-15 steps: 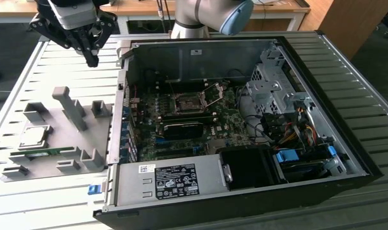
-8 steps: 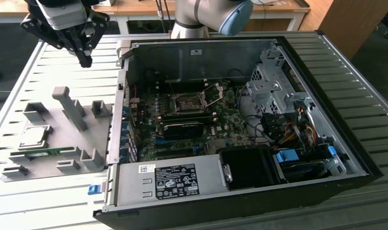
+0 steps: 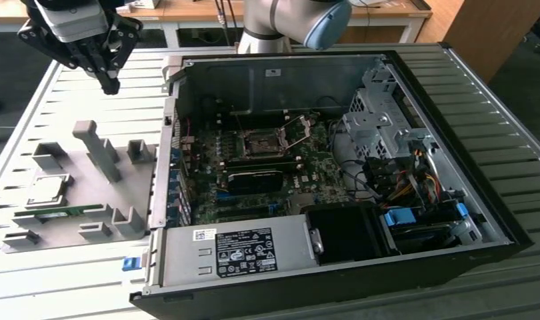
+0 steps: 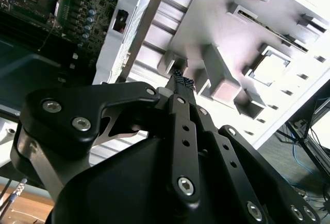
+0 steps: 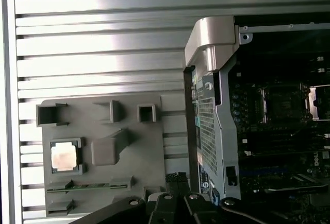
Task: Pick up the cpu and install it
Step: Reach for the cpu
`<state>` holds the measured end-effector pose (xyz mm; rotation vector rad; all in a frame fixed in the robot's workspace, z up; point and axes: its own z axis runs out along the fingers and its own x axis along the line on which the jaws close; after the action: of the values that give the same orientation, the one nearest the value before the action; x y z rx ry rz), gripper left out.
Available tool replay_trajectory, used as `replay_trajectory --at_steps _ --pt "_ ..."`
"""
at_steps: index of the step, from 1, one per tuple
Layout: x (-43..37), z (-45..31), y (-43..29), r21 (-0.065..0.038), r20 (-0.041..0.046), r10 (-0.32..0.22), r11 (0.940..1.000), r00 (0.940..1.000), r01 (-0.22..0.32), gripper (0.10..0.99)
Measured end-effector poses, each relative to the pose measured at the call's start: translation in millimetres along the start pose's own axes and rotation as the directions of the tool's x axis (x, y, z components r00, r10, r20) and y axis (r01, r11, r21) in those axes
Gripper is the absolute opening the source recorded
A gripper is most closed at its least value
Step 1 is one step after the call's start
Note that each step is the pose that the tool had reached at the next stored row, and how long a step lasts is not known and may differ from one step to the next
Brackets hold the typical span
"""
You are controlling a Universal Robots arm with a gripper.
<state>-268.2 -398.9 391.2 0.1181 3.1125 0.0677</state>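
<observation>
Exterior view: claw (image 3: 110, 85) pinched together, holding nothing, well apart from cpu (image 3: 48, 190) in grey tray (image 3: 88, 195).

A slatted metal table (image 3: 57, 287) carries a grey holder tray (image 3: 91, 195) beside an open computer case (image 3: 252, 77).

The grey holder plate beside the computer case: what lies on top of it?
The cpu sits in a square recess of the holder plate, the green memory stick in a slot beside it, among raised grey blocks. The cpu's underside is covered.
</observation>
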Motion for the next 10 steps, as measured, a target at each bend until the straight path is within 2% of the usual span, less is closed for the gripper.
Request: replay_trajectory --at_steps 10 --pt "13.4 0.0 -1.0 0.000 0.0000 0.000 1.0000 1.0000 0.000 0.106"
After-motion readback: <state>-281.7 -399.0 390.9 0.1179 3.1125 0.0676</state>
